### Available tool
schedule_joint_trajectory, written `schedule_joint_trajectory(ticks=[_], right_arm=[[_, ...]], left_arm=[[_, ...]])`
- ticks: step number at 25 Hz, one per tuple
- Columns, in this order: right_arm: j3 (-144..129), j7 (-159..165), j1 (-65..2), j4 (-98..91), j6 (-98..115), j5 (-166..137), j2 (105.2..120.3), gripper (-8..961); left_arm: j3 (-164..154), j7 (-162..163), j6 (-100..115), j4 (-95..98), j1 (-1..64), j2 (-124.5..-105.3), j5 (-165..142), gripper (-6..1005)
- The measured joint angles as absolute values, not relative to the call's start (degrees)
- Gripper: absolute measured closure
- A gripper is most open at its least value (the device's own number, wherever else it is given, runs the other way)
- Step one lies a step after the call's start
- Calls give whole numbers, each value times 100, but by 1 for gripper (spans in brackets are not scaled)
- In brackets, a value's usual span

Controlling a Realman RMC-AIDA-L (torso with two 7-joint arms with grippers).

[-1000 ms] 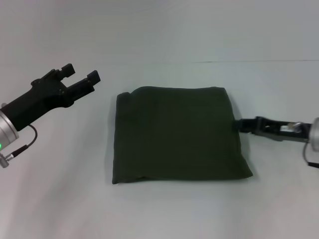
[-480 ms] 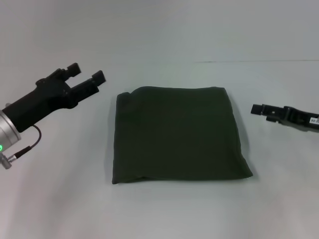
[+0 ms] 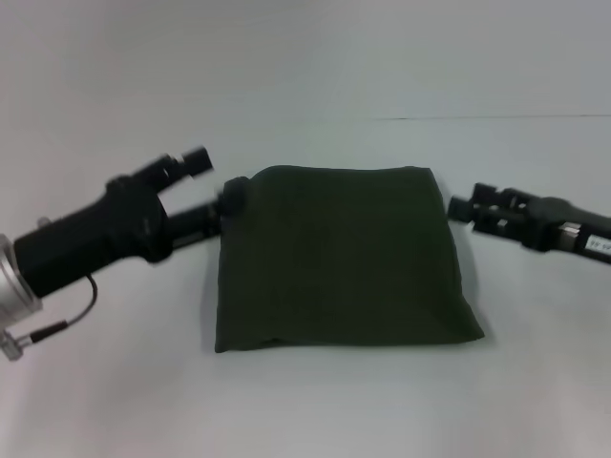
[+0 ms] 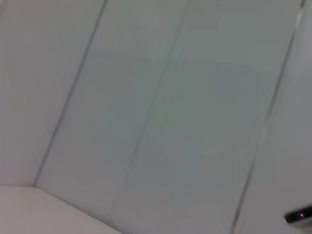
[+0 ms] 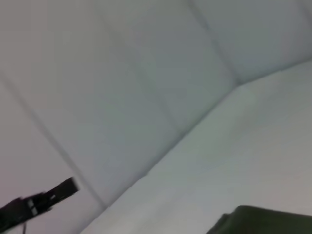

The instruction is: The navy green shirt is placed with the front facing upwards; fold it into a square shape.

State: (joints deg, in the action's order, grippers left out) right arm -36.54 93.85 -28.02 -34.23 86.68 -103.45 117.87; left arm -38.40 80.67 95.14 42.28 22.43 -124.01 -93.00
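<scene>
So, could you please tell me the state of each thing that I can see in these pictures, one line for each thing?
navy green shirt: folded into a rough square, lying flat on the table, plain side up, no lettering showing.
left gripper: open, at the shirt's far left corner, lower finger well above the edge.
right gripper: just off the shirt's right edge, apart from it; open; whether still opening cannot be told.
table: white, bearing the shirt.
</scene>
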Motion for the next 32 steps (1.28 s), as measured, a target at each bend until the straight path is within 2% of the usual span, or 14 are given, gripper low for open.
schedule_joint_trajectory(ticks=[6, 12, 32], right_arm=[[-4191, 8853, -2849, -3461, 8769, -10357, 11849, 29], [-4885, 8775, -2870, -3549, 8856, -10391, 11782, 32], [-5105, 8764, -2841, -3709, 9078, -10635, 11774, 38]], left_arm=[[-3892, 8074, 9771, 4257, 2258, -12403, -9924, 91], [-3876, 8078, 9947, 4278, 2220, -12410, -10433, 92], [-3762, 8366, 10238, 4359, 2206, -12401, -10914, 91]])
